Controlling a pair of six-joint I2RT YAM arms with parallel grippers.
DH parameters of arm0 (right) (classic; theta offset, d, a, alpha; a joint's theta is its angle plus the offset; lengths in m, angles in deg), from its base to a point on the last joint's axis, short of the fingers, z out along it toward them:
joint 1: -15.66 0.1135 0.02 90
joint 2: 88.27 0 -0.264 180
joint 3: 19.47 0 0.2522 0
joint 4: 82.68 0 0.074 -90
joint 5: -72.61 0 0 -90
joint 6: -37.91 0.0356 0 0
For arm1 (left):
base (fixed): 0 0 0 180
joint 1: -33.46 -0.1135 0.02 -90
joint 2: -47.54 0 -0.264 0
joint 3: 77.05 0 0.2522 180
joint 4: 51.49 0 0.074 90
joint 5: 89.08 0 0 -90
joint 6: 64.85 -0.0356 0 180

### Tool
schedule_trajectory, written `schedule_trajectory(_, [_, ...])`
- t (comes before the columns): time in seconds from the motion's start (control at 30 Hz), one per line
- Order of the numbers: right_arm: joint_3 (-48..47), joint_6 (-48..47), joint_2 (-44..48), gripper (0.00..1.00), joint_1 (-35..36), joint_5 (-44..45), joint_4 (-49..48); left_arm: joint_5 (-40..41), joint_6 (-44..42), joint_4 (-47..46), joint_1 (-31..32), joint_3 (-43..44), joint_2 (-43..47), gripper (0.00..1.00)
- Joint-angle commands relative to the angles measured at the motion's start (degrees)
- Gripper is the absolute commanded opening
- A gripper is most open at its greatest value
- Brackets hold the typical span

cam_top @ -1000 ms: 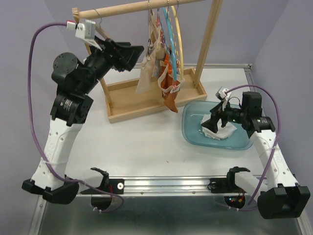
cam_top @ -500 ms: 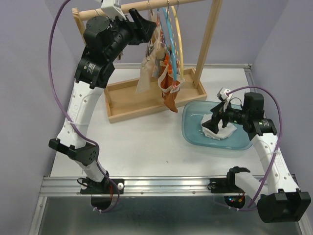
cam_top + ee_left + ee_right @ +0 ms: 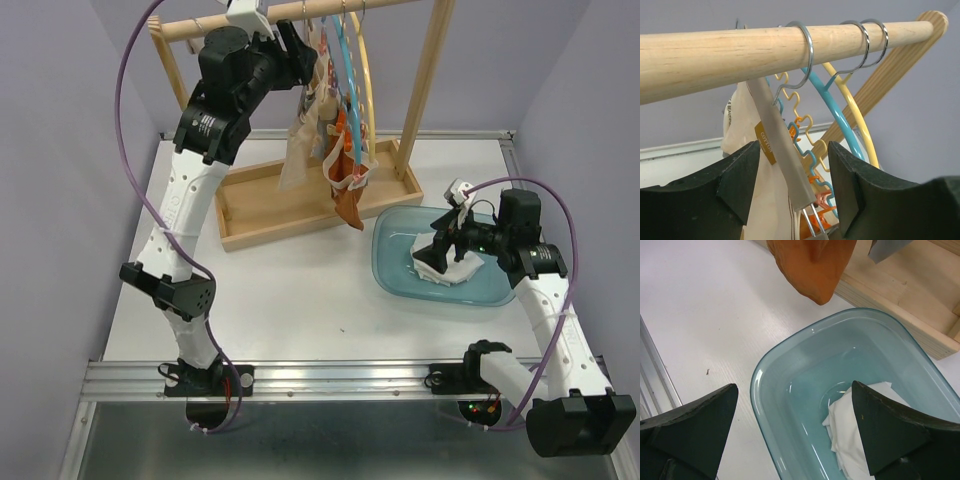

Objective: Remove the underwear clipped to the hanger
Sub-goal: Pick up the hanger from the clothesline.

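Top view: left fingers point(image 3: 288, 45) are up at the rail point(image 3: 190, 25), nearest the clipped underwear point(image 3: 300, 150), which hangs straight down below them. Right fingers point(image 3: 437, 255) sit low over the tub point(image 3: 395, 270).

Left wrist: we see the fingers spread, straddling the grey hanger point(image 3: 782, 150).

Right wrist: fingers spread and empty, with white underwear point(image 3: 855, 440) between them in the tub.

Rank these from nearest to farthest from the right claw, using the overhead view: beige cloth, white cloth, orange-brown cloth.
1. White cloth, in the blue tub beneath the right claw.
2. Orange-brown cloth, hanging to its left.
3. Beige cloth, hanging farther left.
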Motion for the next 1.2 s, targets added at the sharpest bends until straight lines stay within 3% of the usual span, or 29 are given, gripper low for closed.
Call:
schedule_trajectory(0.0, [1.14,0.51,1.09,1.0,-0.2,-1.07,-2.59,0.88,-2.38,-0.06,0.24,4.32,-1.4,0.67])
schedule_trajectory(0.53, [1.23,0.42,1.36,1.0,-0.29,-0.81,-2.59,4.75,-5.63,1.08,0.24,5.56,-3.95,0.6])
schedule_trajectory(1.17, [1.14,0.77,1.44,1.0,-0.2,-0.98,-2.68,3.17,-12.57,0.91,0.59,5.83,-4.31,0.36])
